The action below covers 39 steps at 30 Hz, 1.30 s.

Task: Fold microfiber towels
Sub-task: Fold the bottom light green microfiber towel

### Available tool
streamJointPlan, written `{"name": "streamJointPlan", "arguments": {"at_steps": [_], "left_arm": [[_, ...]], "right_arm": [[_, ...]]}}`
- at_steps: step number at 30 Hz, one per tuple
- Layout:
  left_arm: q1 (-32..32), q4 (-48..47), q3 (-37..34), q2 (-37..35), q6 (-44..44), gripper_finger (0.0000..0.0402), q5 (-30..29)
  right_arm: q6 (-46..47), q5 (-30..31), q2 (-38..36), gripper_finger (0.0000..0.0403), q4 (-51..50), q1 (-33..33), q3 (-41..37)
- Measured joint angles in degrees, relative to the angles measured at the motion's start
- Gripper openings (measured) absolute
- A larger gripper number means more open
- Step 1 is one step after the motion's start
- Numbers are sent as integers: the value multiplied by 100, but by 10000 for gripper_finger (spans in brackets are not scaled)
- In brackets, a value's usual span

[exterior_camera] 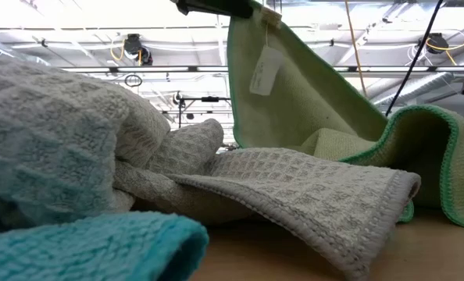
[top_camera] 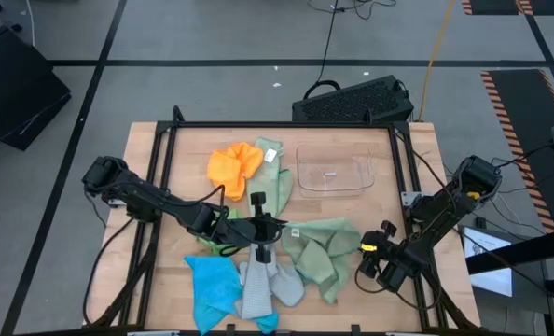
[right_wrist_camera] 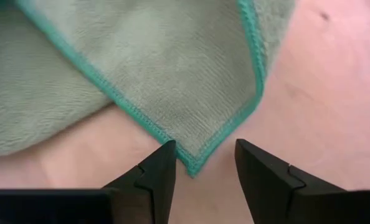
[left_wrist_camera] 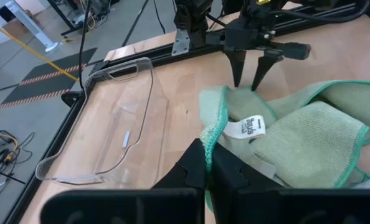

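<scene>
While the left gripper pinches one hem of the pale green towel and holds that corner up off the table, the rest of the cloth trails in soft folds toward the right side. Its pile is short and matte, bound all round in a brighter teal-green stitch, and a small white tag with dark print hangs from the raised hem. In the low view the lifted part stands like a sail, tag dangling, behind the grey towel.

The right gripper sits low over the wood with its fingers parted, empty; a pointed corner of the pale green towel lies flat between the fingertips, touching neither that I can see.

The grey towel, a waffle weave, lies rumpled at the near edge, beside a blue towel. An orange towel is bunched toward the far side, against another pale green one. A clear bin rests just beyond the held towel.
</scene>
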Motion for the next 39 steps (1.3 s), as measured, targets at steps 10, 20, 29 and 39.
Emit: {"name": "streamJointPlan", "arguments": {"at_steps": [10,20,29,39], "left_arm": [[-14,-59,0,2,-141,9,1],[-42,-58,0,7,-26,4,4],[-39,-55,0,7,-7,4,4],[-47,-27,0,7,33,5,18]], "right_arm": [[-4,765,-490,157,-546,0,2],[33,1101,-516,170,443,-26,-656],[-145,1042,-522,206,1716,-24,-1296],[-753,1375,-537,24,3723,-81,-1950]]}}
